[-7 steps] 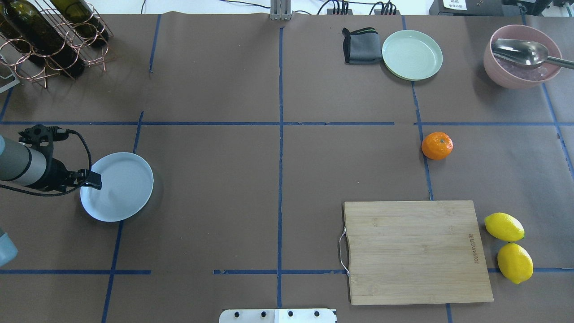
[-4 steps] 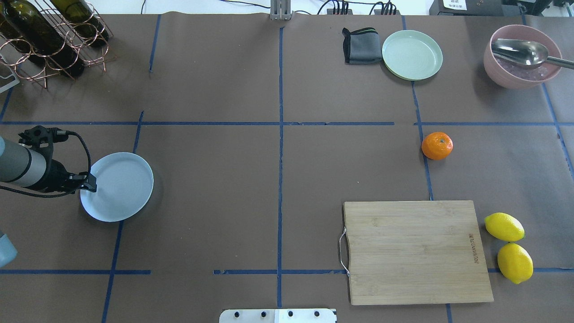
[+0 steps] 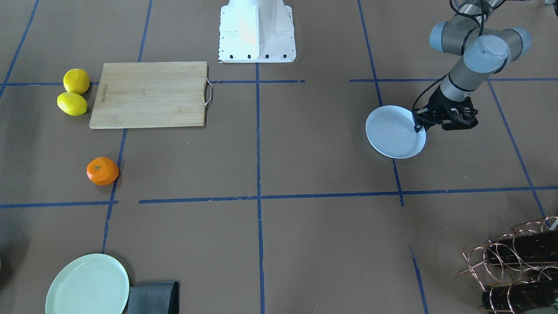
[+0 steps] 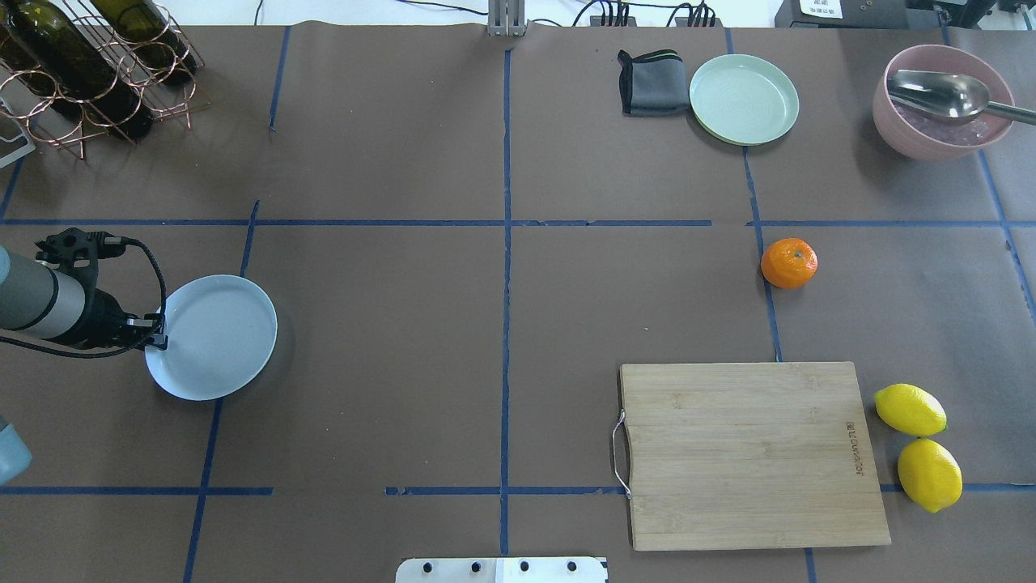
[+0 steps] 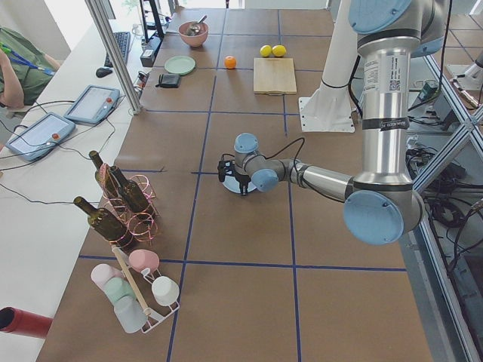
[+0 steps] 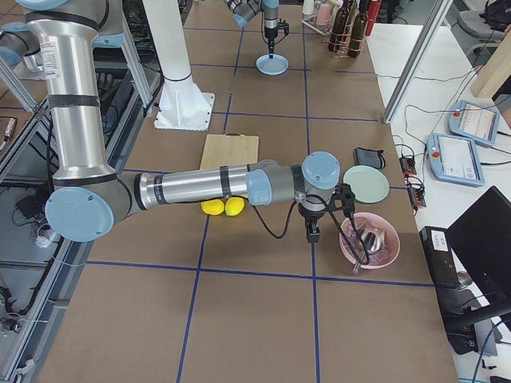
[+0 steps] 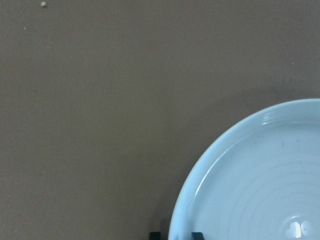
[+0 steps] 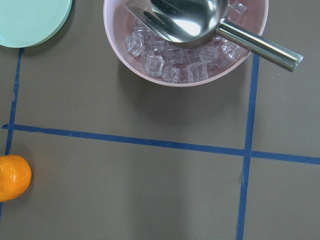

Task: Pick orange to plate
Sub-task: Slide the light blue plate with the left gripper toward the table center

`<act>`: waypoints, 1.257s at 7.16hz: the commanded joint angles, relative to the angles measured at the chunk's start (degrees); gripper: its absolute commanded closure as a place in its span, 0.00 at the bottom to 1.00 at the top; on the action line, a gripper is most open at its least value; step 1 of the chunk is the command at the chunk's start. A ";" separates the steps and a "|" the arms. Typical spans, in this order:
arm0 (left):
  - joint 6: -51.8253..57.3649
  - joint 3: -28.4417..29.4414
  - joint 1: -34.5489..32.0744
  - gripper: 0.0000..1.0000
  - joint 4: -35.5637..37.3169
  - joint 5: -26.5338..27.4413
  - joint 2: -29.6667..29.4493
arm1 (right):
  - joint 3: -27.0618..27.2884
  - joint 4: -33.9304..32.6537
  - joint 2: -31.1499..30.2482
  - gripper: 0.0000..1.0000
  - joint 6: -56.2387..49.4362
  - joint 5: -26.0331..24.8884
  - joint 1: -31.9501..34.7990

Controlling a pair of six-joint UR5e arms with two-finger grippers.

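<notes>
The orange lies alone on the brown table right of centre, and it also shows at the lower left edge of the right wrist view. The pale bluish-white plate sits far off at the table's left. My left gripper is at the plate's left rim. In the left wrist view its two fingertips stand close together astride the plate rim, closing on it. My right gripper hangs above the table beside the pink bowl, away from the orange. I cannot tell whether it is open or shut.
A wooden cutting board lies near the front right, with two lemons at its right side. At the back right are a mint-green plate, a grey cloth and a pink bowl holding ice and a metal scoop. A wine rack stands back left.
My left gripper has stayed at the plate's left rim. The plate and the orange have not moved.
</notes>
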 commanded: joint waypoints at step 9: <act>-3.08 -0.46 -17.21 1.00 4.12 -15.41 -12.59 | 1.89 0.00 0.09 0.00 1.23 0.09 -0.03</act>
